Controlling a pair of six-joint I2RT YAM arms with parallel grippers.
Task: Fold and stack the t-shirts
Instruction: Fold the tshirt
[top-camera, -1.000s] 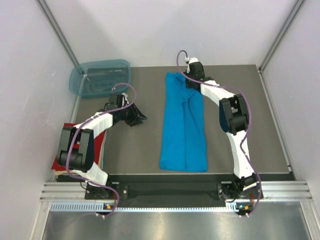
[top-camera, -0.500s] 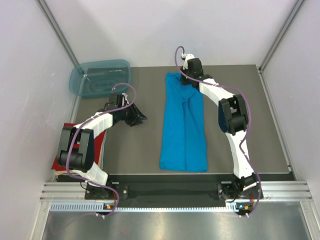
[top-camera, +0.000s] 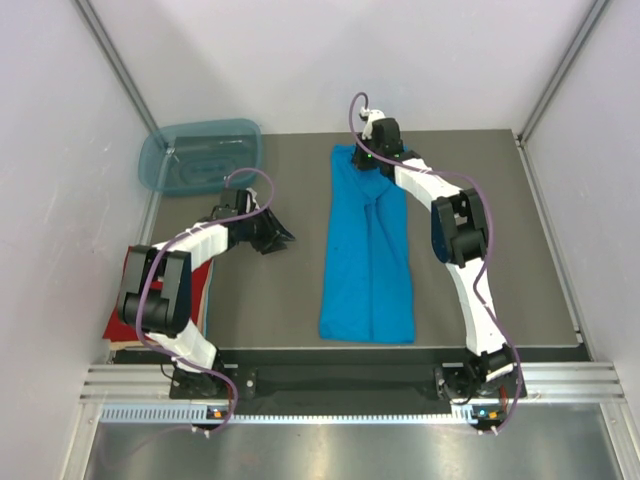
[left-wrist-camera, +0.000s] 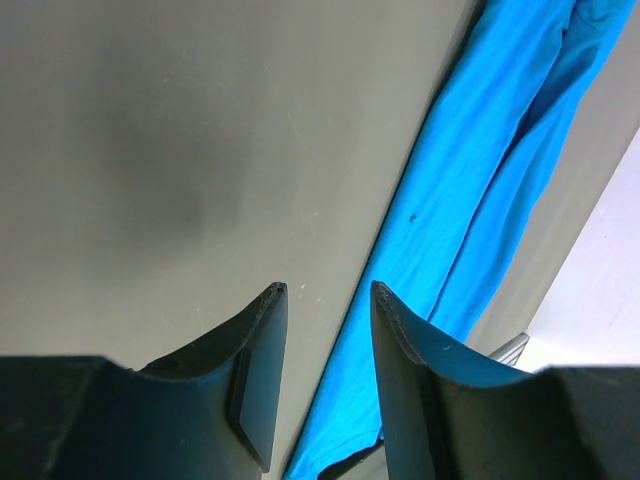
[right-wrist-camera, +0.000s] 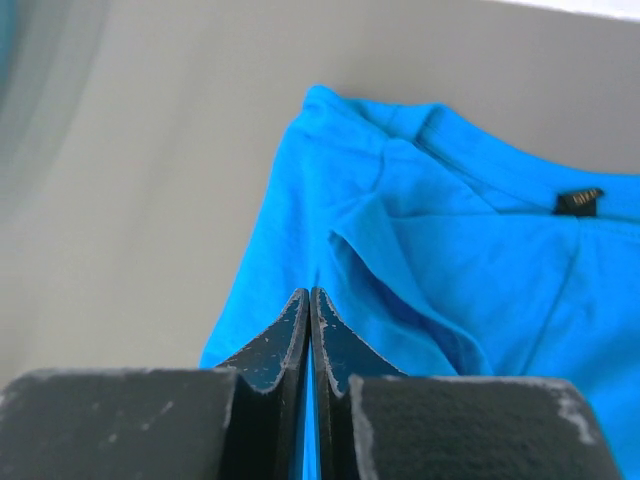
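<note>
The turquoise-blue t-shirt (top-camera: 368, 260) lies as a long narrow strip down the middle of the table, collar end at the far side. My right gripper (top-camera: 368, 155) is down at that far end near the shirt's left edge. In the right wrist view its jaws (right-wrist-camera: 310, 292) are pressed together with a thin line of blue cloth (right-wrist-camera: 450, 270) between them. The red t-shirt (top-camera: 130, 300) lies folded flat at the near left edge, partly under my left arm. My left gripper (top-camera: 280, 237) hovers open and empty over bare table (left-wrist-camera: 325, 288), left of the blue shirt (left-wrist-camera: 470, 190).
A translucent blue-green tub (top-camera: 200, 155) stands at the far left corner. Bare grey table (top-camera: 500, 230) lies right of the shirt, up to the metal frame. White walls close in on three sides.
My right gripper has shifted slightly to the left at the shirt's far end, jaws staying shut. The left arm's elbow has swung a little; its gripper holds the same place, still open.
</note>
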